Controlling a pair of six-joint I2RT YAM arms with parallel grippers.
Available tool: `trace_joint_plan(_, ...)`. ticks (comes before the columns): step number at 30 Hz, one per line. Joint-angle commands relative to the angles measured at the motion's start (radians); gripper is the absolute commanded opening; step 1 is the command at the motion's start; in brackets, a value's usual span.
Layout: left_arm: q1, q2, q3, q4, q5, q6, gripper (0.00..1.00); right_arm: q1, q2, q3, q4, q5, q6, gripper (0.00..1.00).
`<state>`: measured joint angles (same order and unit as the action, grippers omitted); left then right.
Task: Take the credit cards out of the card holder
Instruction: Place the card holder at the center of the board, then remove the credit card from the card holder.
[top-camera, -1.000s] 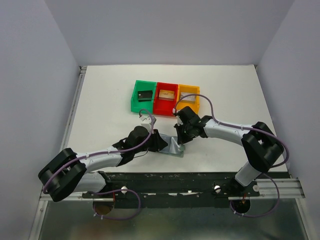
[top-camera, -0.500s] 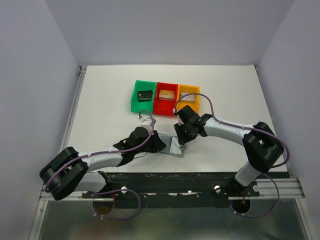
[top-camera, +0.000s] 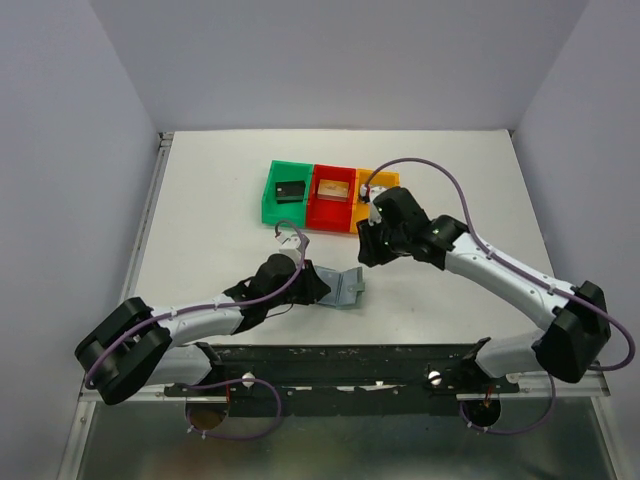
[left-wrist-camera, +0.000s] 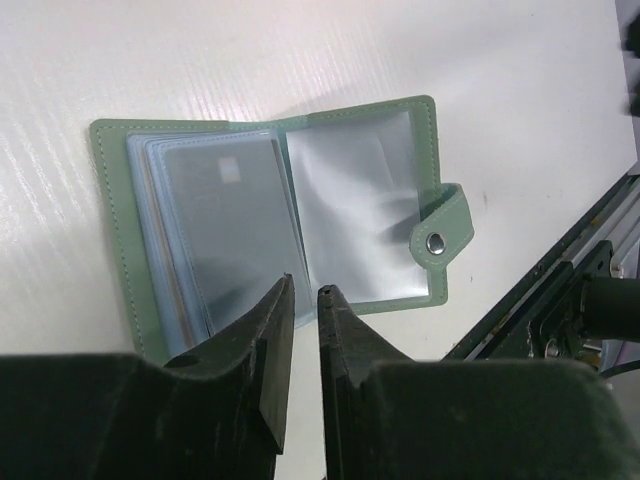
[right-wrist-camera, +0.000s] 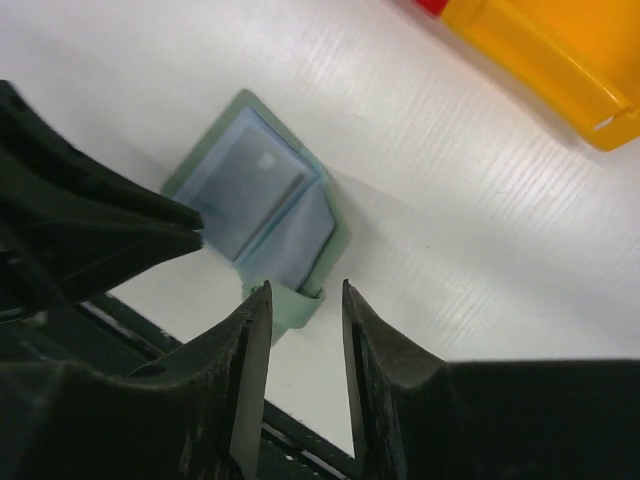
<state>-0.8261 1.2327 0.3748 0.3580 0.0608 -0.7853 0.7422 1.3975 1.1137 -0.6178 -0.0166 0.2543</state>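
A white bench (top-camera: 200, 200) is seen from above, lined along its left edge by a metal strip (top-camera: 153, 210). The card holder (top-camera: 345, 288) is held open above it by the left gripper, close to the near edge, its pale green cover raised off the surface and its clear sleeves turned upward; a snap tab is seen jutting from one side. Three small bins are set in a row farther back, toward the middle of the bench: a green bin (top-camera: 268, 208) on the left, a red bin (top-camera: 328, 218) in the centre and a yellow bin (top-camera: 385, 178) on the right, each touching its neighbour. The holder is separated from the bins by bare surface.
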Motion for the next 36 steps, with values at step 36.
trace_joint_plan(36,-0.004,0.12,-0.031,0.001,-0.095,-0.032,0.14,0.119,0.115,-0.187,0.178,0.258,0.277,0.13)
